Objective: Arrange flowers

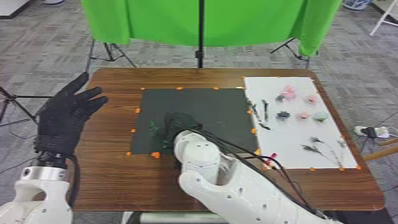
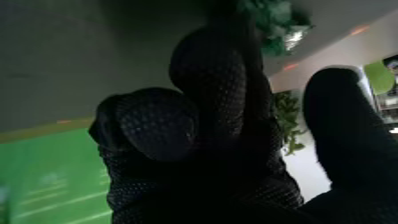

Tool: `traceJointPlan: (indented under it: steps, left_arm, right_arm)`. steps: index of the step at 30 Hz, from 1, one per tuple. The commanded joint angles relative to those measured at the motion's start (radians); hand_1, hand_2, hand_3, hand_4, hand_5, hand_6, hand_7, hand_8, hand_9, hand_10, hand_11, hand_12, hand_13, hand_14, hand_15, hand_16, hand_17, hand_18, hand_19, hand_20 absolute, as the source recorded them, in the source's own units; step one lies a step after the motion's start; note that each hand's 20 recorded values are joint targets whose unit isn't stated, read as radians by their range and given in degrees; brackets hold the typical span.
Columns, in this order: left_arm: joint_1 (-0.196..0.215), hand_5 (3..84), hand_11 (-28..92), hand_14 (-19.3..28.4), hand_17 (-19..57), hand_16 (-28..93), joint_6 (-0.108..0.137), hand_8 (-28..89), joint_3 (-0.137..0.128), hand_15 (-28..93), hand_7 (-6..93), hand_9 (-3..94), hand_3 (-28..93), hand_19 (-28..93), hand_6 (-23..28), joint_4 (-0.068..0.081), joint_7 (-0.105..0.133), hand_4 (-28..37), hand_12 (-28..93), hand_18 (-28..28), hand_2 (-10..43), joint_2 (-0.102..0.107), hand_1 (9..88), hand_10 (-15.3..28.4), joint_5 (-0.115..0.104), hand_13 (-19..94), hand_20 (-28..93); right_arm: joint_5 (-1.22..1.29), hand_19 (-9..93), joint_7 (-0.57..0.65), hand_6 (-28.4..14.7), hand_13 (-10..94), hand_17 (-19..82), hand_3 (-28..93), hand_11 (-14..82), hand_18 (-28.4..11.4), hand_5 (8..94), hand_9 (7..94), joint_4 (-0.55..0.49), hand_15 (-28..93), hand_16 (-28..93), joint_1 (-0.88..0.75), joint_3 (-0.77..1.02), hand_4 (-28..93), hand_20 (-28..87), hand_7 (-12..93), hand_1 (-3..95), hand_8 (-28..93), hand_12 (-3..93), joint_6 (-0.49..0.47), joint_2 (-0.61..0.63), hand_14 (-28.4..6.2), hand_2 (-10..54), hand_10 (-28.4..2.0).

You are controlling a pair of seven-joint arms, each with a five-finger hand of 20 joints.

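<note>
Black-gloved, your left hand (image 1: 64, 117) has its fingers straight and apart; your right hand (image 1: 183, 121) is over the dark mat (image 1: 209, 102), near green leaves (image 1: 154, 126); whether it grips anything, you cannot tell; pink flowers (image 1: 289, 92) lie on the white sheet (image 1: 274, 140).

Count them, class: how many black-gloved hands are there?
2: the left hand at the table's left side, the right hand over the dark mat.
</note>
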Motion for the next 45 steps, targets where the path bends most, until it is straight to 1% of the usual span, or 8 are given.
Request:
traceJointPlan:
  steps: [1,5,14,21,25,31,37,45]
  left_arm:
    - [-0.009,35.2,24,26.7,-8.3,-6,0.005,-10,0.007,51,13.0,35.4,78,54,6.1,0.005,-0.009,-26.6,12,28.4,5.3,0.002,23.8,18.9,-0.002,26,15]
    - [-0.001,35.1,24,26.7,-8.3,-6,0.012,-10,0.003,51,13.2,35.4,78,54,6.2,0.003,-0.004,-26.7,12,28.4,5.3,0.004,23.8,18.9,-0.005,26,15]
    - [-0.013,35.2,24,26.8,-8.3,-6,0.000,-10,0.010,51,13.2,35.4,78,53,6.2,0.010,-0.029,-26.7,12,28.4,5.3,-0.004,23.8,18.9,0.004,26,15]
    - [-0.017,35.3,24,26.8,-8.3,-6,-0.005,-10,0.014,51,13.1,35.4,78,54,6.5,0.010,-0.041,-26.7,12,28.4,5.3,-0.011,24.0,19.0,0.009,26,15]
    - [0.003,35.3,24,26.9,-8.3,-6,-0.003,-10,0.001,51,13.1,35.3,78,54,6.5,0.004,-0.044,-26.7,12,28.4,5.4,-0.015,24.0,18.9,0.010,26,15]
    - [-0.009,35.3,24,26.7,-8.3,-6,0.000,-10,0.012,51,13.1,35.4,78,54,6.5,0.007,-0.041,-26.7,12,28.4,5.5,-0.006,24.1,19.1,0.005,26,15]
    - [-0.007,35.1,25,26.7,-8.3,-6,0.010,-10,0.006,51,13.2,35.3,78,54,6.5,0.003,-0.024,-26.5,12,28.4,5.5,0.003,24.1,19.1,-0.001,26,15]
    - [-0.015,35.0,25,26.8,-8.2,-6,0.030,-10,0.004,51,13.3,35.4,78,54,6.5,0.003,-0.006,-26.5,12,28.4,5.5,0.025,24.1,19.0,-0.013,26,15]
  right_arm:
    - [-0.043,93,-0.037,-4.1,80,42,69,46.3,-28.0,83.1,90.1,-0.011,75,19,-0.082,0.013,-25,47,11,24.4,-13,22.8,-0.065,0.009,-13.9,8.7,-13.7]
    - [-0.078,93,-0.083,-4.2,79,42,69,46.9,-28.1,83.1,89.5,-0.035,75,18,-0.124,0.033,-25,47,11,24.2,-12,22.8,-0.107,-0.014,-14.1,8.8,-13.8]
    - [-0.051,93,-0.124,-4.2,79,41,70,47.2,-28.0,83.0,89.2,-0.067,76,18,-0.166,0.074,-25,47,11,24.3,-13,22.6,-0.117,-0.054,-14.3,8.9,-13.8]
    - [-0.071,93,-0.076,-4.3,78,40,70,47.5,-27.9,81.6,88.3,-0.053,76,18,-0.104,-0.009,-25,47,11,24.4,-12,22.4,0.045,-0.006,-14.4,9.1,-14.0]
    - [-0.178,93,-0.177,-3.9,77,39,72,48.7,-28.1,80.1,86.4,-0.064,77,18,-0.115,0.014,-25,46,12,23.4,-12,22.7,0.089,-0.002,-15.0,9.2,-14.7]
    - [-0.275,93,-0.280,-4.3,70,33,74,52.7,-28.3,72.3,76.6,-0.072,79,16,-0.108,0.006,-24,42,13,21.4,-12,22.2,0.129,-0.006,-16.9,9.7,-17.6]
    - [-0.271,85,-0.518,-2.0,55,19,78,57.9,-27.2,64.6,61.1,-0.101,83,12,-0.221,0.163,-26,41,14,19.9,-13,19.8,-0.120,-0.082,-19.0,9.7,-20.9]
    - [-0.501,68,-0.802,2.7,29,0,82,55.1,-24.6,57.1,38.0,-0.068,83,6,-0.227,0.235,-28,39,17,15.9,-15,15.8,-0.290,-0.157,-23.3,11.5,-25.6]
